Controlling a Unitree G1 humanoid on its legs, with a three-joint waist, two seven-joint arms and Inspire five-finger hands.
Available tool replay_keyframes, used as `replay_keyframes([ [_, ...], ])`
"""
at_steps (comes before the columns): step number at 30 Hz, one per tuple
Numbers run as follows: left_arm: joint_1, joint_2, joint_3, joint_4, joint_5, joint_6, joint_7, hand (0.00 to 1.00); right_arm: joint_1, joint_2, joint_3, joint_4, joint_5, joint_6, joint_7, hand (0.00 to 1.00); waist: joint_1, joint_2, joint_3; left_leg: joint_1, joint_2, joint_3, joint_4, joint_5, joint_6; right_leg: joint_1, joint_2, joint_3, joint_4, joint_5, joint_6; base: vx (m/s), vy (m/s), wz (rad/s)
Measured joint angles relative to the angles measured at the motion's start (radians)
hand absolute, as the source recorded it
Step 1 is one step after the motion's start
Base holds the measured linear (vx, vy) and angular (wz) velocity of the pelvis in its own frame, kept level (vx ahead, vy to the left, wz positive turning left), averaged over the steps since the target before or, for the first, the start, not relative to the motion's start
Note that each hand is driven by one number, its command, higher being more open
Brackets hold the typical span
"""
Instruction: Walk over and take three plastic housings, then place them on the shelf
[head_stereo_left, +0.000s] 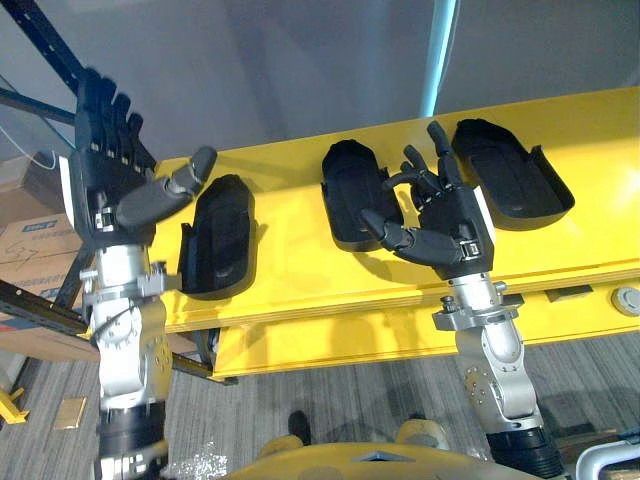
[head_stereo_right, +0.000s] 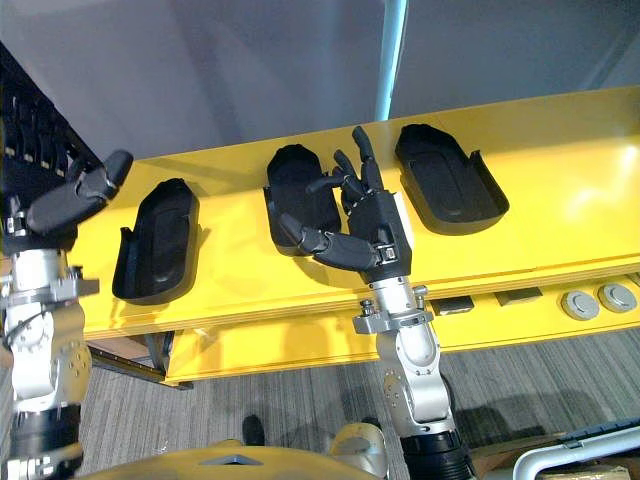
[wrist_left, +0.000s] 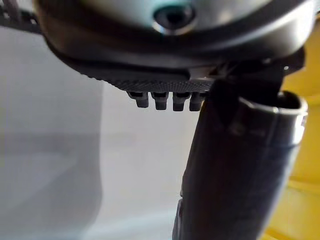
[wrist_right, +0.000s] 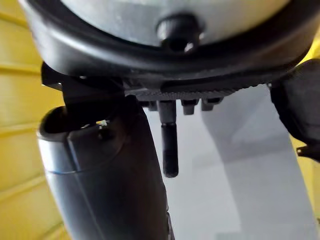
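— Right eye view, nearest you: where's your right hand (head_stereo_right: 375, 240)?
— Over the yellow shelf (head_stereo_right: 560, 190). Its fingers are loosely bent, one straight, gripping nothing.
— And your left hand (head_stereo_left: 105, 190)?
— Raised by the shelf's left end, fingers straight, empty.
— The housings?
— You have three lying apart in a row on the shelf: left housing (head_stereo_right: 160, 245), middle housing (head_stereo_right: 295, 190) behind your right fingers, right housing (head_stereo_right: 445, 180).

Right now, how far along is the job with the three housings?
Done: left housing, middle housing and right housing lie on the yellow shelf. Nothing is in hand: the left hand and right hand are open and empty. Nothing seems left to place.
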Motion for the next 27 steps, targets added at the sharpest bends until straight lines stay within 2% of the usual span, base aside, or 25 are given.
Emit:
replay_keyframes([
  [4, 0.127, -0.094, -0.02, -0.081, 0.112, -0.045, 0.08, 1.0, 0.011, -0.006, 0.018, 0.021, -0.006, -0.004, 0.053, 1.0, 0.048, -0.012, -0.006, -0.021, 0.001, -0.042, 0.016, 0.001, -0.004, 0.014, 0.0, -0.036, 0.003, -0.003, -0.005, -0.01, -0.013, 0.27],
  [8, 0.194, -0.127, -0.026, -0.152, 0.162, -0.068, 0.129, 1.0, 0.008, -0.011, 0.07, 0.077, -0.008, -0.005, 0.057, 1.0, 0.074, -0.026, -0.031, -0.042, 0.0, -0.078, 0.017, 0.009, -0.008, 0.021, -0.001, -0.076, 0.005, -0.008, -0.01, 0.0, -0.016, 0.32],
  [11, 0.235, -0.139, -0.032, -0.198, 0.273, -0.08, 0.142, 1.0, -0.022, -0.013, 0.094, 0.146, -0.048, -0.005, 0.029, 1.0, 0.098, -0.031, -0.037, -0.05, -0.002, -0.107, 0.014, 0.018, -0.01, 0.033, -0.001, -0.106, 0.005, -0.012, -0.012, -0.02, -0.012, 0.24],
  [16, 0.317, -0.129, -0.037, -0.246, 0.423, -0.087, 0.126, 1.0, -0.04, -0.013, 0.099, 0.162, -0.046, -0.006, 0.009, 1.0, 0.101, -0.03, -0.038, -0.055, -0.002, -0.129, 0.003, 0.025, -0.003, 0.032, -0.003, -0.128, 0.021, -0.027, -0.012, -0.03, -0.018, 0.15],
  [18, 0.354, -0.108, -0.046, -0.247, 0.478, -0.086, 0.094, 1.0, -0.041, -0.016, 0.1, 0.162, -0.045, -0.006, 0.009, 1.0, 0.101, -0.027, -0.039, -0.066, -0.002, -0.136, 0.004, 0.026, -0.002, 0.028, -0.003, -0.136, 0.024, -0.033, -0.012, -0.04, -0.019, 0.1],
  [22, 0.405, -0.092, -0.068, -0.246, 0.481, -0.055, 0.038, 1.0, -0.041, -0.016, 0.1, 0.172, -0.045, -0.007, 0.015, 1.0, 0.106, -0.026, -0.039, -0.072, -0.003, -0.138, 0.003, 0.027, 0.0, 0.007, -0.008, -0.137, 0.059, -0.052, -0.014, 0.0, -0.016, 0.04],
  [27, 0.432, -0.093, -0.068, -0.223, 0.491, 0.019, 0.05, 1.0, -0.041, -0.016, 0.099, 0.178, -0.044, -0.01, 0.021, 1.0, 0.126, -0.026, -0.039, -0.071, -0.005, -0.141, 0.004, 0.027, 0.001, -0.018, -0.02, -0.138, 0.116, -0.091, -0.02, 0.01, -0.029, 0.04],
])
